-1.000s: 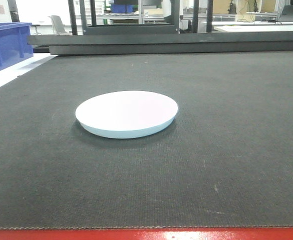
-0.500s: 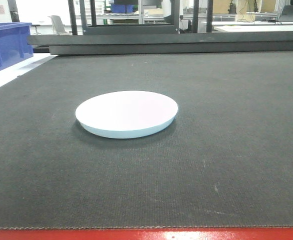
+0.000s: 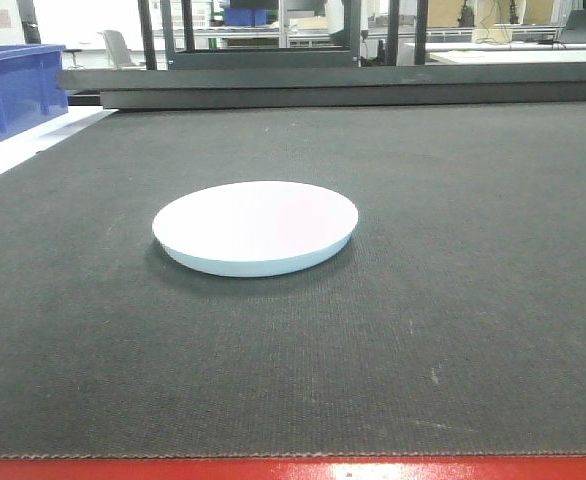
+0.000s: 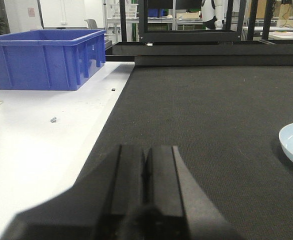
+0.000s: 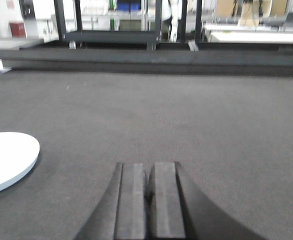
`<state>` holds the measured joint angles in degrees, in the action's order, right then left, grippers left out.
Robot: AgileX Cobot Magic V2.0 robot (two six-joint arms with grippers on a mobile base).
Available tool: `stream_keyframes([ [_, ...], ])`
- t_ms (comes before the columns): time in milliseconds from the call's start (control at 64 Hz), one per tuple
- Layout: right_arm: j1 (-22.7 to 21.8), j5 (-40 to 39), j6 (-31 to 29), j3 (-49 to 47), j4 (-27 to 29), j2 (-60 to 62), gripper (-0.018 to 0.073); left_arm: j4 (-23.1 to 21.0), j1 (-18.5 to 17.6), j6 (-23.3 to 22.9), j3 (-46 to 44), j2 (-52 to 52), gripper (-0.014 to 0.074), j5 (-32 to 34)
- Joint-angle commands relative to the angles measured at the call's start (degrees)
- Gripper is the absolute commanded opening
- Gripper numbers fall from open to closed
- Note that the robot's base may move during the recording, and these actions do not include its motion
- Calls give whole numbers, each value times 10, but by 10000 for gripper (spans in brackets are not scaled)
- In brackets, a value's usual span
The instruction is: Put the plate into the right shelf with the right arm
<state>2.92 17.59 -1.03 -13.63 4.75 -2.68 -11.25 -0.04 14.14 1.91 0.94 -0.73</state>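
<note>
Your plate (image 3: 255, 225) lies flat on the dark surface (image 3: 473, 300). Your right hand (image 5: 149, 172) sits right of it, pressed together, empty. Your left hand (image 4: 146, 152), left of it, is closed too.

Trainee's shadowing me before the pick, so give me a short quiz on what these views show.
1. True or false: the plain round white plate lies flat on the dark grey woven mat.
2. The black right end effector is: A gripping the plate, B shut and empty, C wide open.
3. Fill in: the large plastic bin in the left wrist view is ____.
Key: 1 true; 2 B; 3 blue.
</note>
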Motion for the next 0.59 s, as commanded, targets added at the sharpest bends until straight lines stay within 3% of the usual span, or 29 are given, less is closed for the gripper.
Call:
stream_keyframes([
  [0, 0, 2, 3, -61, 1, -52, 242, -1, 1, -1, 4, 6, -47, 51],
  [109, 0, 4, 2, -95, 1, -126, 476, -1, 1, -1, 4, 6, -47, 51],
  [188, 0, 10, 2, -119, 1, -189, 561, -1, 1, -1, 4, 6, -47, 51],
  [375, 24, 63, 2, -231, 1, -360, 580, -1, 1, -1, 4, 6, -47, 51],
  [578, 113, 137, 17, -415, -1, -573, 580, -1, 1, -1, 4, 6, -47, 51],
])
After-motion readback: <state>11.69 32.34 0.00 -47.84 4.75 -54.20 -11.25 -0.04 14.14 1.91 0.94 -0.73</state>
